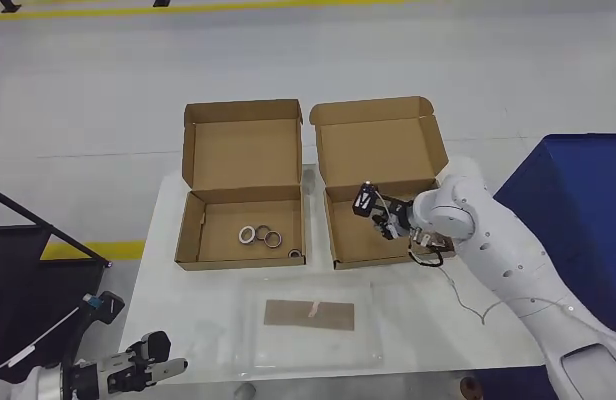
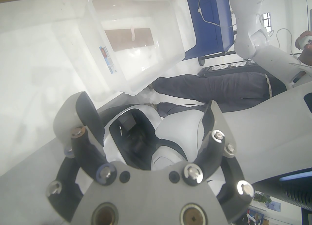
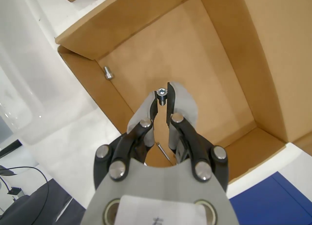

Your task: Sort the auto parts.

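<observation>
The left gripper (image 2: 148, 108) hangs wide open and empty by the table's (image 1: 188, 305) near edge, while farther back the right gripper (image 3: 162, 91) pinches a small bolt (image 3: 162, 100) above the right cardboard box (image 3: 256, 52), a second bolt (image 3: 108, 73) lying inside.

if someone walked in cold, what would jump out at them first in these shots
The right claw draws the eye first, shut on a small bolt above the floor of the right cardboard box. Next come the metal rings lying in the left cardboard box, and the clear tub in front of both boxes with a brown card inside it.
</observation>
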